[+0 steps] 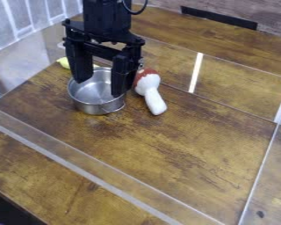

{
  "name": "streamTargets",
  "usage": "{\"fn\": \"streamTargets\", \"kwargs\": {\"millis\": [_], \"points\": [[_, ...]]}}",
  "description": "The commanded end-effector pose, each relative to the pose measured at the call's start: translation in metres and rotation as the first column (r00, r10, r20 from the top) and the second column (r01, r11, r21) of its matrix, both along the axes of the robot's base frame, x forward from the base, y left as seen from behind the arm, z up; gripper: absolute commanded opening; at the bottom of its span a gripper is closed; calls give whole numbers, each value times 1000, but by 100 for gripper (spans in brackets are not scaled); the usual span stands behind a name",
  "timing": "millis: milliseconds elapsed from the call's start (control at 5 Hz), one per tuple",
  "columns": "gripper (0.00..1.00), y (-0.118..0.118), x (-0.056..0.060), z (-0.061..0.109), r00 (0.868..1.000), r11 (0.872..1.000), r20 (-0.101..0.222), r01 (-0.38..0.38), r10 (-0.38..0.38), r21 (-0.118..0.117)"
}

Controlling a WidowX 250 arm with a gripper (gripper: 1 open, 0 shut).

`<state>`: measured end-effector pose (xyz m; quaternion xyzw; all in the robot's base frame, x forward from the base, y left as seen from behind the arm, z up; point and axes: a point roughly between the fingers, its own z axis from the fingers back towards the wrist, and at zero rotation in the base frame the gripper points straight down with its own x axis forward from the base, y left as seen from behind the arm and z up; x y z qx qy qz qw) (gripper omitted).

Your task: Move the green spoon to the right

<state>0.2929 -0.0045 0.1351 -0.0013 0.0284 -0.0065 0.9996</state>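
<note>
A bit of the green spoon (63,63) shows as a yellow-green patch at the back left, just left of my gripper's left finger. The rest of it is hidden behind the finger and the pot. My black gripper (99,82) points straight down with its jaws wide open. It hangs over the round steel pot (96,98), one finger on each side of the pot's back rim. Nothing is between the fingers.
A red-capped white mushroom toy (151,93) lies on its side just right of the pot. Clear plastic walls (197,72) fence the wooden table (190,149), and a low clear strip crosses the front.
</note>
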Motion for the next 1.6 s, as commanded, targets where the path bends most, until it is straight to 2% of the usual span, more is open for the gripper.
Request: {"fn": "streamTargets", "kwargs": {"millis": [0,200,400,600,800,1200,1400], "points": [[100,5,7,2,1000,1000,5,15,-15,-1],[100,11,25,7,1000,1000,17,9,-9,-2],[100,18,49,13,999,1000,46,9,-9,1],[100,14,77,17,997,1000,77,-26,25,5],[100,17,97,15,990,995,100,-98,97,7],[100,21,96,-1,981,985,99,-172,169,23],[100,34,102,7,972,976,105,-214,211,27]]}}
